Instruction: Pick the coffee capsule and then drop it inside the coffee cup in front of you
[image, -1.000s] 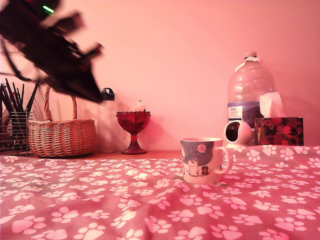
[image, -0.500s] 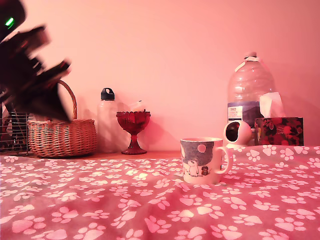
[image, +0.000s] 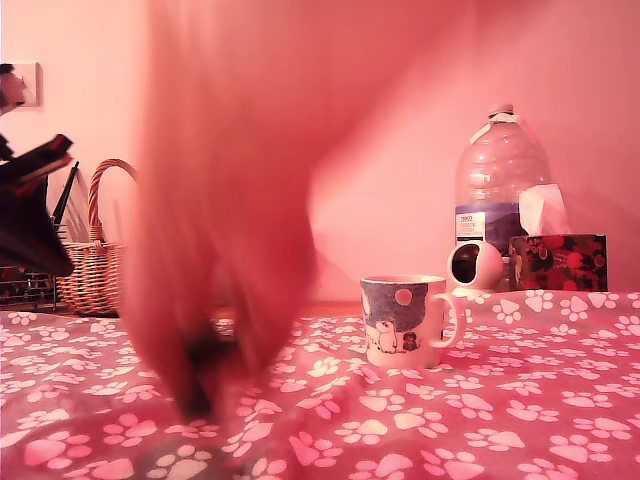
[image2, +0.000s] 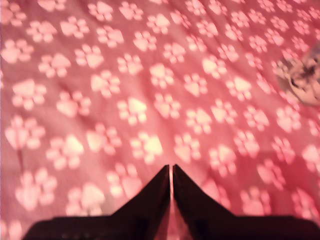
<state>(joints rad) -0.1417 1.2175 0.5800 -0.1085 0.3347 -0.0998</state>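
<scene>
A plain wall (image: 400, 90) rises behind, washed in reddish-pink light (everything takes that tint). A red paw-print cloth (image: 520, 400) covers the table. A pale wall plate (image: 25, 83) sits at the exterior view's left.

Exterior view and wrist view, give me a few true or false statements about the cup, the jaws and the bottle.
1. The coffee cup stands upright on the paw-print cloth. True.
2. The gripper has its jaws wide open. False: the jaws are shut with nothing between them.
3. The cup's handle points to the exterior view's right. True.
4. The large plastic bottle stands in front of the cup. False: it stands behind the cup, further to the exterior view's right.
</scene>
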